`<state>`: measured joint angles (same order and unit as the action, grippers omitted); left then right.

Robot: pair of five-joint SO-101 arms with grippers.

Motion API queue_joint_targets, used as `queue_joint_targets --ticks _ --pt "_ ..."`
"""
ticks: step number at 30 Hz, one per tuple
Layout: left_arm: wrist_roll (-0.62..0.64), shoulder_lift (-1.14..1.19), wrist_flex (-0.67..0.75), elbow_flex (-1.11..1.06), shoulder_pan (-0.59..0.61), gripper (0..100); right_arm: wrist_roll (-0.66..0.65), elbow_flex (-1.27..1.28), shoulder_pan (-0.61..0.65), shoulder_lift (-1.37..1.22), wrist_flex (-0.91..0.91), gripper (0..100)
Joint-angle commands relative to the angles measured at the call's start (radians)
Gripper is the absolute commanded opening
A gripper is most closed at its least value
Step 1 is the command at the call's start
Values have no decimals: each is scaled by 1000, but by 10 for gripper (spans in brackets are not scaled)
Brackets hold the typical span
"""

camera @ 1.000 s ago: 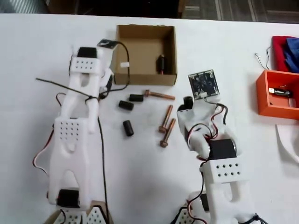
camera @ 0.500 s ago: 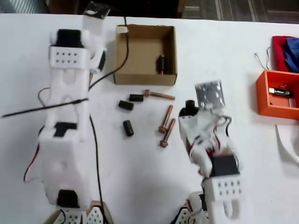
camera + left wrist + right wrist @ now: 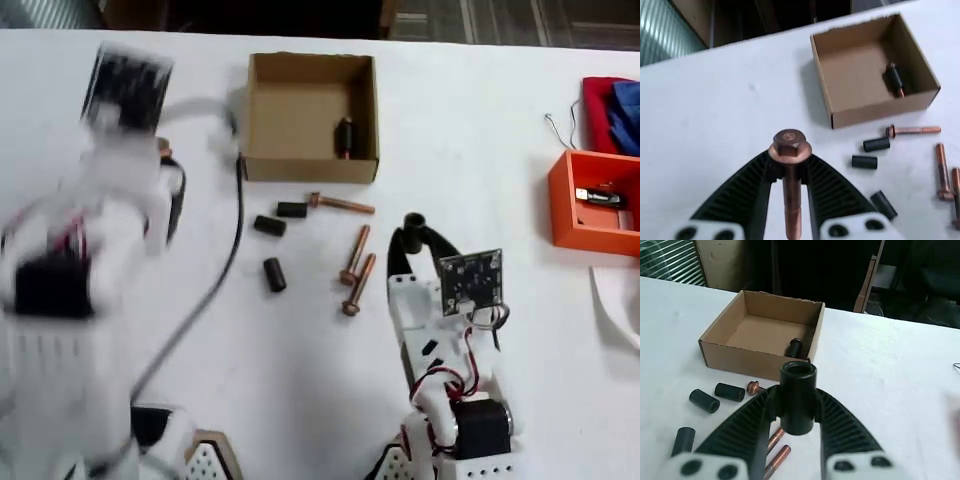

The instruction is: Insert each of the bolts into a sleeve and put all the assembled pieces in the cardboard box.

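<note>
Big swing from the left arm [image 3: 90, 250]: a second ago it sat just left of the cardboard box [image 3: 300, 105], and now it's out at the left side of the tabletop [image 3: 500, 100], raised and blurred. The left end effector [image 3: 790, 165] is pinching a copper bolt [image 3: 792, 200] just under its hex head, with the shank running back between the black fingers.

The right arm [image 3: 430, 330] has kept its tip about where it was, and its camera board has turned to sit right of the end effector. The right end effector [image 3: 797, 401] is clamped on a black sleeve [image 3: 798, 382], open bore up, right of the loose parts.

Nothing else has budged. One assembled piece [image 3: 345, 137] lies inside the box against its right wall. Near of the box, three loose sleeves [image 3: 291, 210] [image 3: 269, 226] [image 3: 274, 274] sit apart from each other on the left. The far one is tip to tip with a loose bolt [image 3: 342, 204] lying crosswise, though whether they touch is hard to say. Two more bolts [image 3: 354, 254] [image 3: 359, 284] lie side by side just near of that, heads toward the near edge.

An orange bin [image 3: 590, 215] stays at the right edge.
</note>
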<state>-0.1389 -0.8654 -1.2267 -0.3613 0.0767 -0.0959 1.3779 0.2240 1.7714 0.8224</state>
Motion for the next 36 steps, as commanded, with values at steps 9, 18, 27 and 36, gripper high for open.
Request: queue_joint_targets --ticks 9,18,27,36 --pt "9 -532 387 -590 0 26 -3 74 65 -5 -170 22" --pt "17 -575 281 -593 -2 27 -3 84 68 -2 -205 24" --pt "540 -569 532 -596 -11 27 8 83 119 -2 -199 22" --pt "634 -324 730 -519 -269 27 8 77 177 -1 -183 22"
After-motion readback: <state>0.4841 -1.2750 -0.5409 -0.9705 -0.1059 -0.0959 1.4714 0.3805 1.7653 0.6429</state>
